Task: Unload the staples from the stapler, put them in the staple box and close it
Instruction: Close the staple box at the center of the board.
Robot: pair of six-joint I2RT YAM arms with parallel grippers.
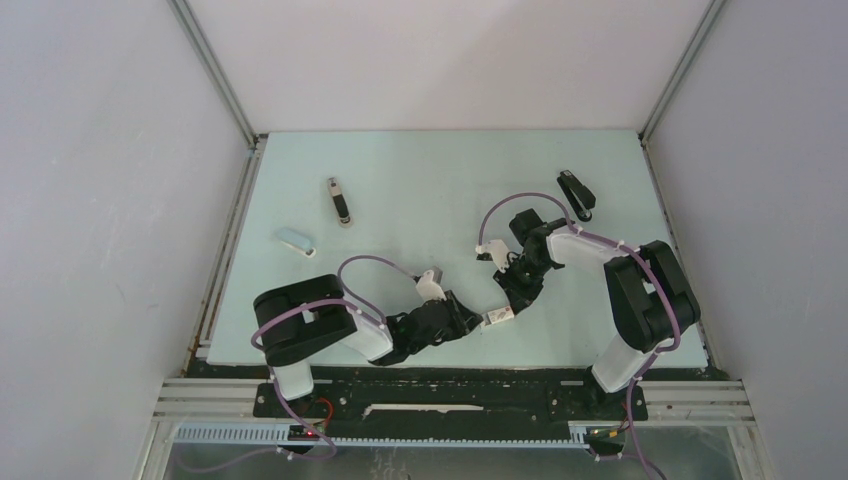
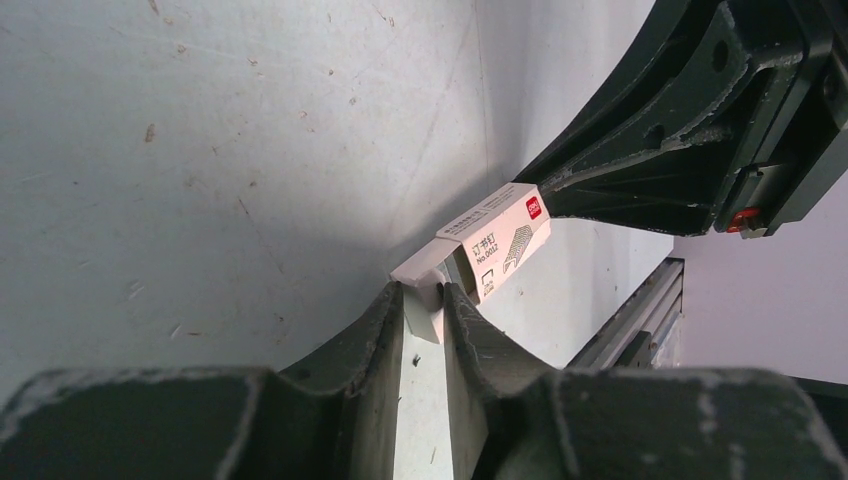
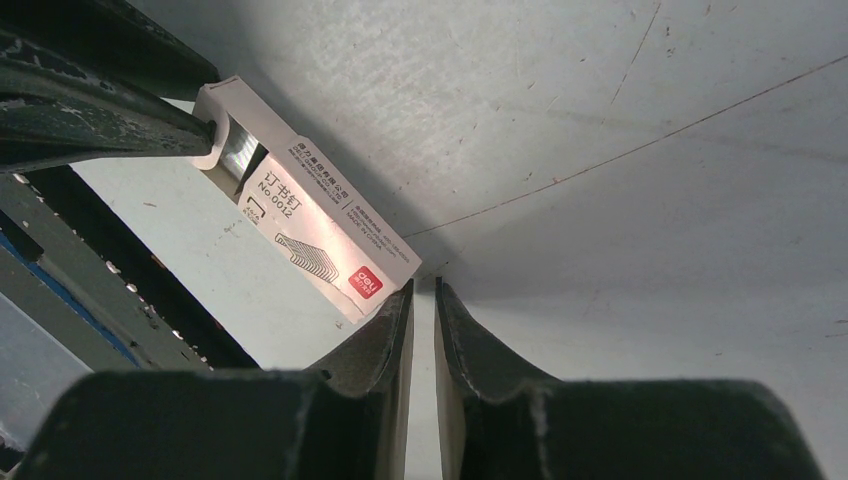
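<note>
Glossy printed cardboard box [image 2: 495, 240] over scuffed, matt table [image 2: 200, 150].

White enclosure walls [image 1: 450, 60] — pale green tabletop [image 1: 430, 180], soft even light.

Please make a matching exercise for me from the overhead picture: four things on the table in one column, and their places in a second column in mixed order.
Things
1. stapler
2. black object
3. pale blue object
4. staple box

Places
A. between the left tool and the right tool, near the front edge
B. back right part of the table
C. near the left edge of the table
D. back half, left of the middle

Pairs: 1-B, 2-D, 3-C, 4-A
</note>
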